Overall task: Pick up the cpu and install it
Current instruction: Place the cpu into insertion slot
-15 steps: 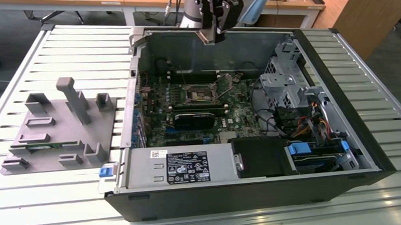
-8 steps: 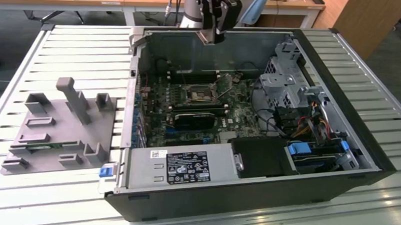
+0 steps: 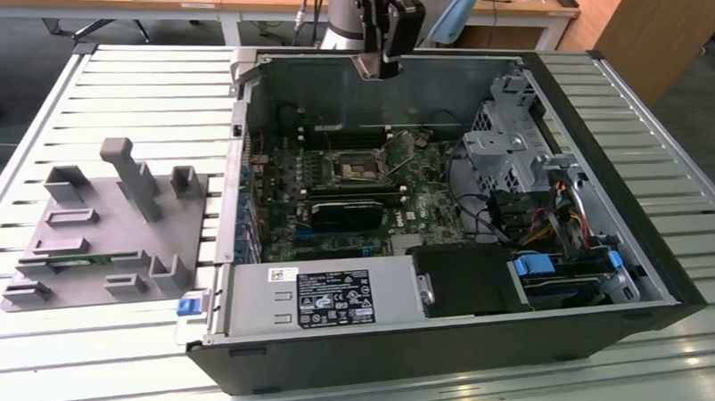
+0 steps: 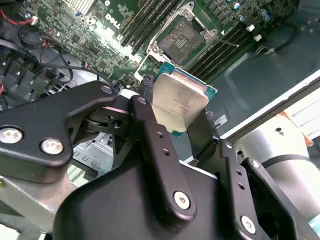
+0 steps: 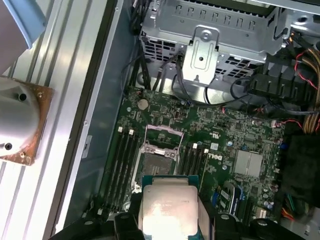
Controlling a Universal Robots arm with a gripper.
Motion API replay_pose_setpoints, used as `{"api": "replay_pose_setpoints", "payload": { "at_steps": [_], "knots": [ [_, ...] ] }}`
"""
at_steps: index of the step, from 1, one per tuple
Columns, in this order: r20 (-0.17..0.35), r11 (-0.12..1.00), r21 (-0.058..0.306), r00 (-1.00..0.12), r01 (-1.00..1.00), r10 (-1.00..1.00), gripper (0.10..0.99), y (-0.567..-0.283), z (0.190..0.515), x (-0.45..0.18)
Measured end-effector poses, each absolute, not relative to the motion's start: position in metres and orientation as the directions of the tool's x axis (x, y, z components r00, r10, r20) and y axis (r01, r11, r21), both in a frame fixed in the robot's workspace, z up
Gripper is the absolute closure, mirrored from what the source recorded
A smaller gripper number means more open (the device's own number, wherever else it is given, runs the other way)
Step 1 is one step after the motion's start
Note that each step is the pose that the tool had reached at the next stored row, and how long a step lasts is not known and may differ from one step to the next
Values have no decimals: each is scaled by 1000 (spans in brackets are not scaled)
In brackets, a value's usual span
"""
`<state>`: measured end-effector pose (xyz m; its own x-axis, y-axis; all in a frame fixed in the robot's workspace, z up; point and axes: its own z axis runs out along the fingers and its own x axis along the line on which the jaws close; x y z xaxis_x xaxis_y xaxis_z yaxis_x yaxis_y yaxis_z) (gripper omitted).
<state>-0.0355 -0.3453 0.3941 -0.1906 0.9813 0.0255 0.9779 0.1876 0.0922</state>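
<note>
The cpu [image 4: 179, 102] is a flat square chip with a silver-grey top and a thin green edge, and my gripper [image 4: 172, 117] is shut on it by its two opposite edges. In the first wrist view the cpu [image 5: 167, 207] hangs between the black fingers [image 5: 207, 227], high above the green motherboard. The black socket [image 5: 157, 155] lies below it with its metal frame swung open and its bed bare. In the exterior view my gripper [image 3: 380, 66] hovers with the cpu [image 3: 375, 69] over the case's far wall, well above the socket [image 3: 361, 171].
The open computer case [image 3: 640, 291] lies on a slatted metal table [image 3: 136, 86]. A silver power supply [image 3: 318, 297], a drive cage [image 3: 515, 144] and loose cables [image 3: 548, 216] crowd the board. A grey parts fixture [image 3: 100, 236] sits at the exterior view's left. Memory slots [image 5: 125, 160] flank the socket.
</note>
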Motion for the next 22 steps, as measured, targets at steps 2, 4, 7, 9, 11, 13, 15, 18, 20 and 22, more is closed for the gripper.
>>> {"api": "replay_pose_setpoints", "payload": {
  "at_steps": [2, 4, 7, 9, 11, 13, 15, 18, 20, 22],
  "knots": [
    [26, 166, 92, -169, 982, 985, 561, -345, 394, -36],
    [26, 143, 92, -146, 985, 989, 561, -345, 393, -36],
    [26, 104, 92, -107, 990, 994, 561, -345, 393, -36],
    [26, 89, 92, -91, 992, 995, 561, -345, 392, -36],
    [25, 66, 92, -69, 994, 997, 561, -344, 391, -36],
    [25, 50, 92, -52, 995, 998, 561, -344, 390, -36],
    [25, 28, 91, -30, 995, 999, 561, -343, 389, -36],
    [23, 20, 90, -22, 996, 999, 561, -340, 386, -36],
    [21, 19, 90, -21, 996, 1000, 561, -336, 384, -36],
    [21, 19, 90, -21, 996, 1000, 561, -335, 381, -36]
  ]
}}
